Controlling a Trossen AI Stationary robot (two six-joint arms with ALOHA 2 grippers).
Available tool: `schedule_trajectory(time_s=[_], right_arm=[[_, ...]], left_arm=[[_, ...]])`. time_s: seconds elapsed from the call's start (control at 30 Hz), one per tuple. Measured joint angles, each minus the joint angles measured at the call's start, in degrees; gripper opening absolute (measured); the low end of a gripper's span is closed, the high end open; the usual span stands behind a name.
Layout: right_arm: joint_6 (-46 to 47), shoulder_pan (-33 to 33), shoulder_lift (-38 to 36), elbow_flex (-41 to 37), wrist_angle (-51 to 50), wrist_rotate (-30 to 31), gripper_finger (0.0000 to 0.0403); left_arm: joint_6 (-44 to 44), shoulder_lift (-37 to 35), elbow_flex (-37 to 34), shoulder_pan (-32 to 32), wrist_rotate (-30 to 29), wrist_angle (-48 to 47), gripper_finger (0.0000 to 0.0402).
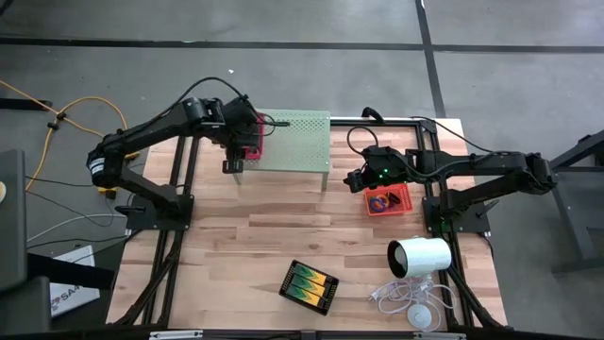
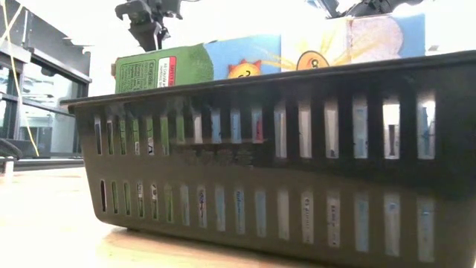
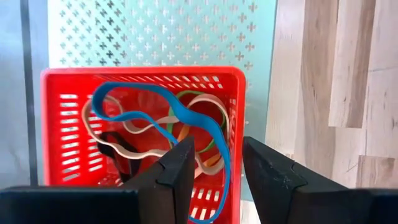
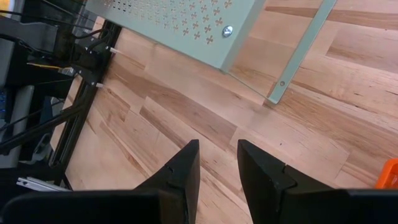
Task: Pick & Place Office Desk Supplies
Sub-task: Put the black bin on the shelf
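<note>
From above, the left gripper (image 1: 247, 132) hangs over a small red tray (image 1: 252, 139). The tray sits on the left end of the pale green stand (image 1: 294, 142), near the far edge of the wooden table (image 1: 236, 246). The right gripper (image 1: 357, 179) is just beside an orange tray (image 1: 389, 199) near the right edge of the table. A black tray (image 1: 309, 285) with yellow-and-green boxes (image 1: 310, 281) lies near the front edge. A white cylinder (image 1: 421, 256) and its white cable (image 1: 408, 298) lie by the front right corner.

From table height, the black tray (image 2: 297, 156) fills most of the view, with the crayon boxes (image 2: 160, 71) poking up over its rim. Both grippers hang high behind it.

From the left wrist, the red tray (image 3: 65, 118) holds a blue rubber band (image 3: 186, 118), white ones (image 3: 134, 149) and a green one (image 3: 205, 121). The two dark fingers (image 3: 177, 171) stand apart with a gap and hold nothing; the blue band runs down between them.

From the right wrist, the fingers (image 4: 183, 168) are a little apart over bare wood, and hold nothing. A corner of the stand (image 4: 199, 28) and a bit of the orange tray (image 4: 388, 174) show.
</note>
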Motion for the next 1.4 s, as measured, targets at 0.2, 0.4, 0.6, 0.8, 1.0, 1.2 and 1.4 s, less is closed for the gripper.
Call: schedule_trajectory(time_s=[0.2, 0.4, 0.6, 0.8, 1.0, 1.2, 1.4], right_arm=[[-0.02, 0.02, 0.0, 0.0, 0.0, 0.0, 0.0095], [0.0, 0.0, 0.0, 0.0, 0.0, 0.0, 0.0095], [-0.02, 0.0, 0.0, 0.0, 0.0, 0.0, 0.0095], [0.0, 0.0, 0.0, 0.0, 0.0, 0.0, 0.0095], [0.0, 0.01, 0.0, 0.0, 0.0, 0.01, 0.0095], [0.0, 0.01, -0.01, 0.0, 0.0, 0.0, 0.0095], [-0.01, 0.01, 0.0, 0.0, 0.0, 0.0, 0.0095]], left_arm=[[-0.2, -0.34, 0.47, 0.0, 1.18, -0.21, 0.0127], [-0.8, -0.33, 0.47, -1.8, 1.16, -0.16, 0.0127], [-4.4, -0.32, 0.47, -8.09, 0.39, -1.22, 0.0127], [-11.95, -0.33, 0.47, -17.77, -2.46, -2.14, 0.0127], [-20.43, -0.32, 0.47, -27.62, -4.26, -2.14, 0.0127], [-28.91, -0.32, 0.47, -36.56, -7.31, -2.94, 0.0127], [-37.17, 0.95, 0.43, -43.58, -8.32, -3.5, 0.0127]])
